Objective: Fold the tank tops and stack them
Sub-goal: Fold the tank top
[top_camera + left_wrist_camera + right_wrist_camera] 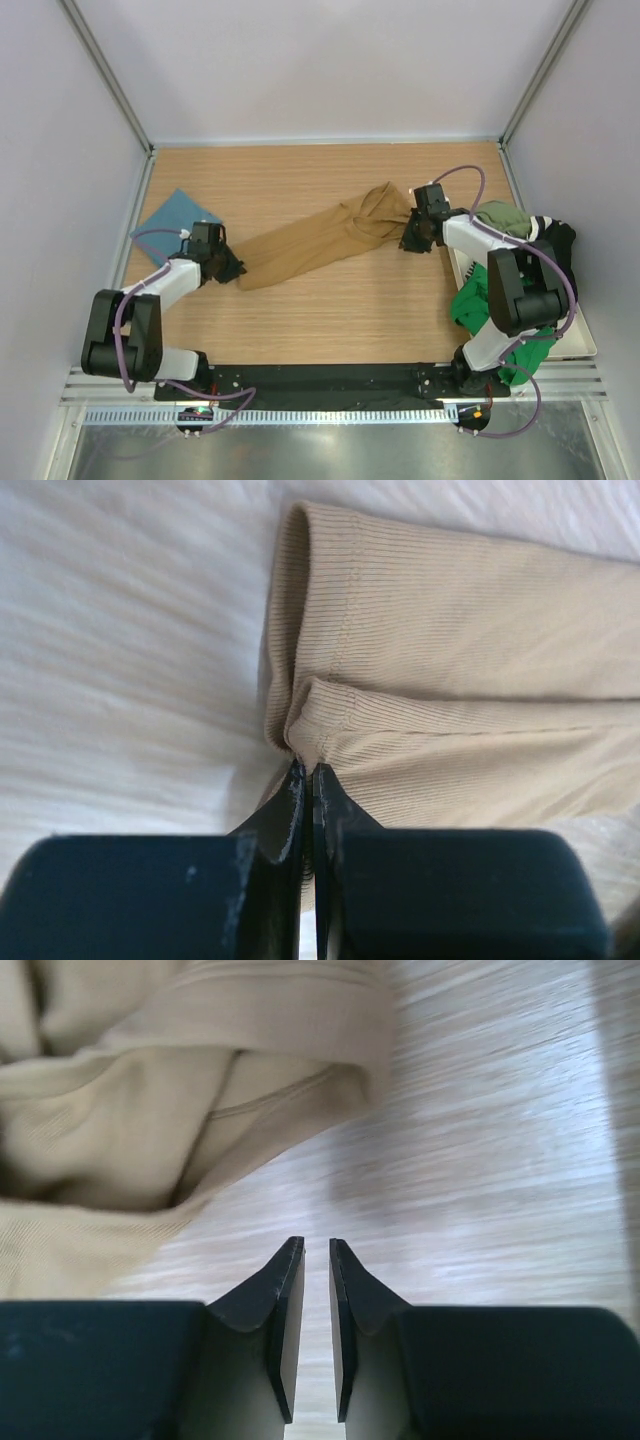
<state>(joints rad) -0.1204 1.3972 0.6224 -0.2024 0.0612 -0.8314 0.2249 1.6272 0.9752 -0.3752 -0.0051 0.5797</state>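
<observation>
Looks like the spread-out step ahead of the first fold. Finds the tan tank top (320,240) strung out as a twisted band across the middle of the table (350,330), from near left to far right, not yet flat. Pinches a hemmed edge in the left claw (305,780), clenched on the ribbed cloth. Shows the right claw (315,1255) released: jaws a narrow slit apart, nothing between, bunched cloth near the tips to the upper left, bare wood beneath. Reaches the left arm forward and inward, forearm low over the table. Bends the right arm in from the right side, wrist tipped down at the bunched end. Probably needs next: right claw onto that loose end, a firm grasp, then a pull apart to flatten. Notes a folded teal tank top (175,222) at far left and a heap of green, olive and black tank tops (475,300) on the white tray (585,345) at right.
</observation>
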